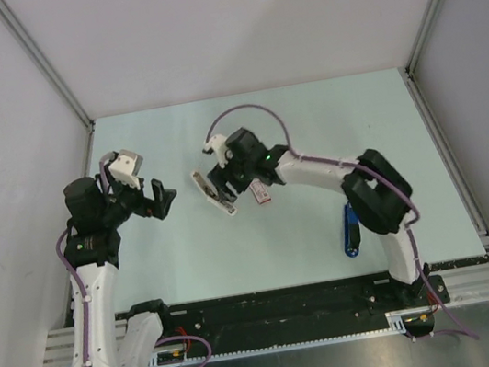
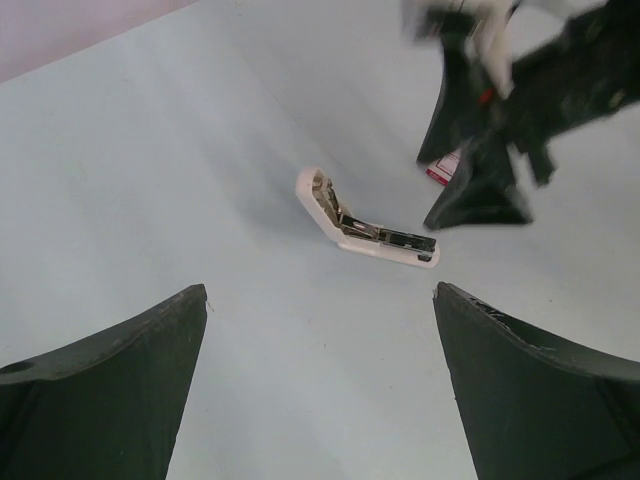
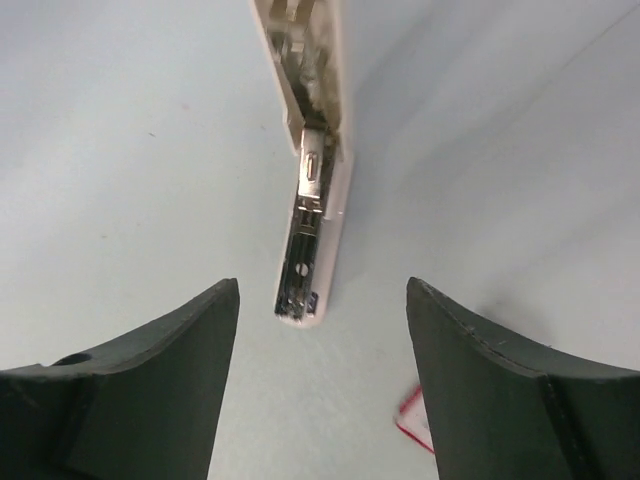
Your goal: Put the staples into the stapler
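Right end effector [image 3: 322,286] jaws apart, empty, over white stapler [image 2: 375,238] (hinged open) on worktop [image 1: 309,117]. Long axis diagonal, magazine nose near-right, beside staple box [image 1: 261,193]. Left end effector [image 2: 320,290] wide, empty.

Left gripper [image 2: 320,290] is hanging with its fingers spread wide over the pale table [image 2: 150,180]. A white stapler [image 2: 365,228] is lying hinged open ahead. The blurred right gripper [image 2: 455,192] is hovering just beyond it, with a pink-and-white box [image 2: 445,170] corner peeking out.

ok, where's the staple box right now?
Top view: mid-table, the staple box lies just right of the open white stapler, partly under the right end effector.
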Controlling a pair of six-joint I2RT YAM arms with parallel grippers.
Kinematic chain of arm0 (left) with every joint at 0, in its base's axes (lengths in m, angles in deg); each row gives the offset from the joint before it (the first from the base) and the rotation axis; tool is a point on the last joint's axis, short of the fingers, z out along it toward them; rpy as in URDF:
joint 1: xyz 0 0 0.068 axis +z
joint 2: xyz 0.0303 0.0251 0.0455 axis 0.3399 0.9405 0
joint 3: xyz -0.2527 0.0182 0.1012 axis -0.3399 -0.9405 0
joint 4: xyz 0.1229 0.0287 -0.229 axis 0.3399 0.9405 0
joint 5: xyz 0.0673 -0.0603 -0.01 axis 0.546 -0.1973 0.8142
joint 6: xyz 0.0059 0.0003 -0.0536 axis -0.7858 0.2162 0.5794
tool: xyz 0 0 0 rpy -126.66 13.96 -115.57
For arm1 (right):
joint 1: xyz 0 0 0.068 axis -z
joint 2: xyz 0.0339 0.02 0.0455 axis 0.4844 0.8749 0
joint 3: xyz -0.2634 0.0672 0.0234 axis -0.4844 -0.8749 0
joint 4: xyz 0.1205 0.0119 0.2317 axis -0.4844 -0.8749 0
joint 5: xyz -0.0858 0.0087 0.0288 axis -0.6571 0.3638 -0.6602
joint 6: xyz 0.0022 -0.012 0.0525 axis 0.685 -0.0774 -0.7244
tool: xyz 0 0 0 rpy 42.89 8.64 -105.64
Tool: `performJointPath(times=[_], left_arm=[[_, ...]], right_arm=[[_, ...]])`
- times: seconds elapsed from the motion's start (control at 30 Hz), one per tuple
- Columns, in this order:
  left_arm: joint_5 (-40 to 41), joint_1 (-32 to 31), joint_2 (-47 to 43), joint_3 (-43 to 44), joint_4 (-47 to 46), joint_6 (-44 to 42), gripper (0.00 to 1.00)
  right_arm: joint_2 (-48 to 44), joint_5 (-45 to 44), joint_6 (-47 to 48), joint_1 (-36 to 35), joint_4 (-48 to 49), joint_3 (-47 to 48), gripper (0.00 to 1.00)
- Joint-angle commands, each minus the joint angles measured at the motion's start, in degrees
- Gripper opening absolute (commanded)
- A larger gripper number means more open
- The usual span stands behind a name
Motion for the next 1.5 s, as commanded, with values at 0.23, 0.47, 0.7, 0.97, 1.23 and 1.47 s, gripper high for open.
performJointPath(times=[0.23, 0.47, 0.7, 0.97, 1.23, 1.47], left_arm=[[-5.9, -4.6, 0.1, 1.8, -0.8, -7.6, 1.00], [5.2, -25.8, 9.6, 8.3, -0.6, -21.6, 1.00], [7.0, -42.0, 21.9, 14.5, -0.6, -41.1, 1.00], [9.4, -56.8, 35.1, 20.2, -0.6, -62.7, 0.99], [18.9, -69.3, 48.4, 25.7, -0.6, -80.0, 0.99], [24.4, -75.9, 58.0, 31.6, -0.6, -87.9, 0.99]], right_arm=[[-26.9, 12.4, 12.5, 18.1, -15.9, -9.3, 0.78], [-44.9, 19.9, 11.8, 40.3, -14.9, -20.3, 0.80], [-56.8, 30.7, 15.7, 64.8, -21.0, -25.8, 0.81], [-63.3, 32.9, 12.7, 78.6, -16.1, -35.2, 0.80], [-64.7, 34.9, 11.2, 82.4, -14.3, -37.1, 0.80], [-63.5, 37.7, 11.3, 85.6, -14.2, -37.9, 0.79]])
